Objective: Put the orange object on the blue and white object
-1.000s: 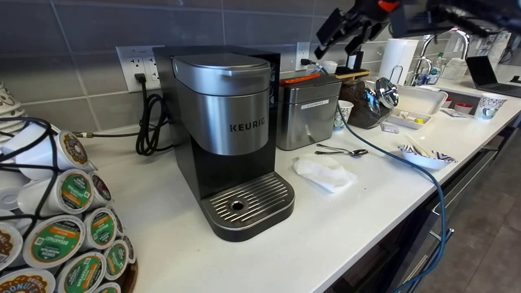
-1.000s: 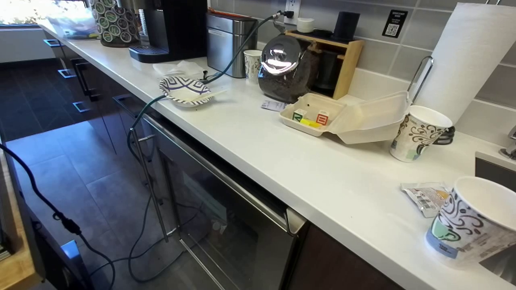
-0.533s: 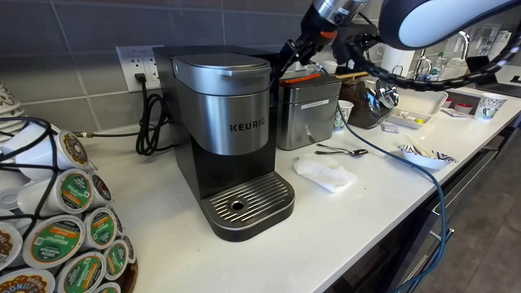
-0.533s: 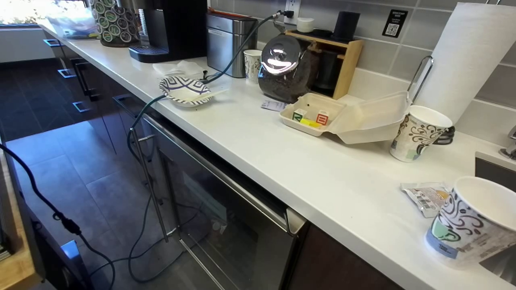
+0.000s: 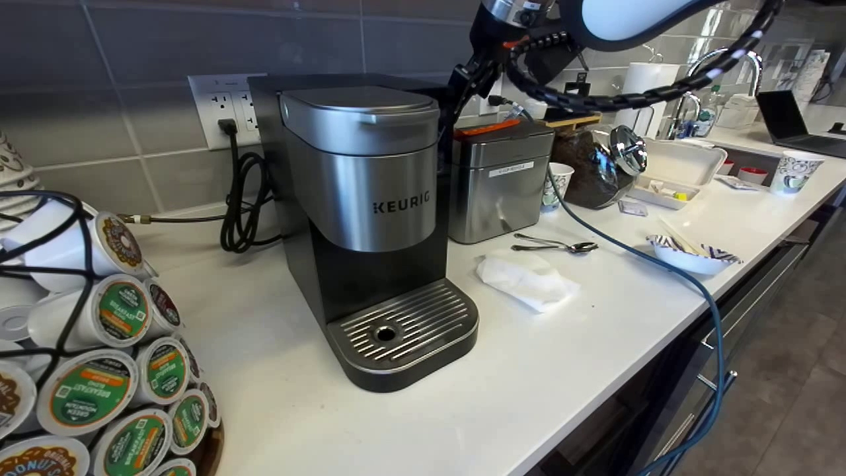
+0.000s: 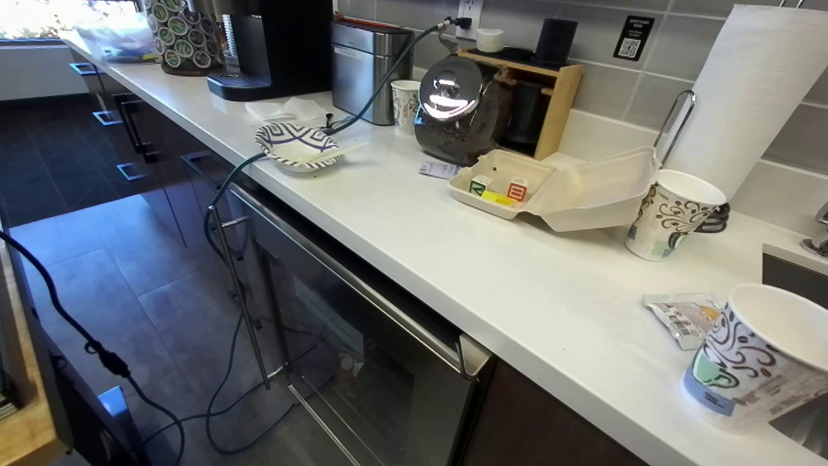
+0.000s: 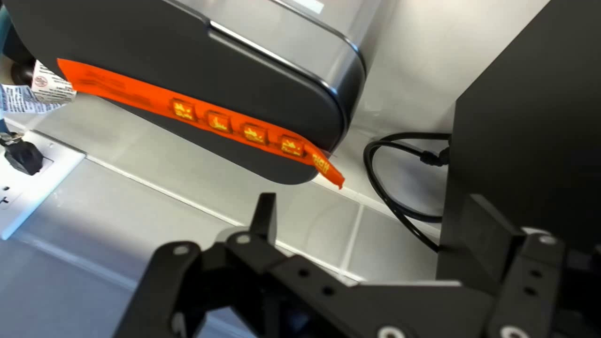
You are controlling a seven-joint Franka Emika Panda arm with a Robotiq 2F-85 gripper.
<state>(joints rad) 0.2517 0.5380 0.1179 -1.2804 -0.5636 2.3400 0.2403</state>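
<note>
The jaws stand wide apart in the wrist view, with nothing between them. The orange strip [image 7: 201, 116] lies on the far half of the lid [image 7: 164, 51] of the metal bin [image 5: 502, 192], its left end overhanging. The target, a bowl [image 6: 284, 133] with a blue-and-white pattern, stands at the near edge of the counter [image 5: 529, 370] with a pale stick [image 5: 679, 236] in it. I judge the step in hand to be alignment for the grasp.

1. Position. I have the jaws left of the strip, beside the coffee machine [image 5: 360, 198]. In the wrist view one of the jaws shows against the machine's dark side; I cannot tell the gap. I should shift right before descending, clear of the machine and the tile wall [image 7: 141, 202].

2. Rotation. The closing direction runs more along the strip than across it. I should rotate the jaws to straddle its narrow width.

3. Descent. The strip looks thin and limp. I should lower until the tips just meet the lid, then close gently; excess force could shove the bin.

4. Transfer. I should lift well above the blue cable [image 5: 718, 337] and release over the bowl's hollow.
</note>
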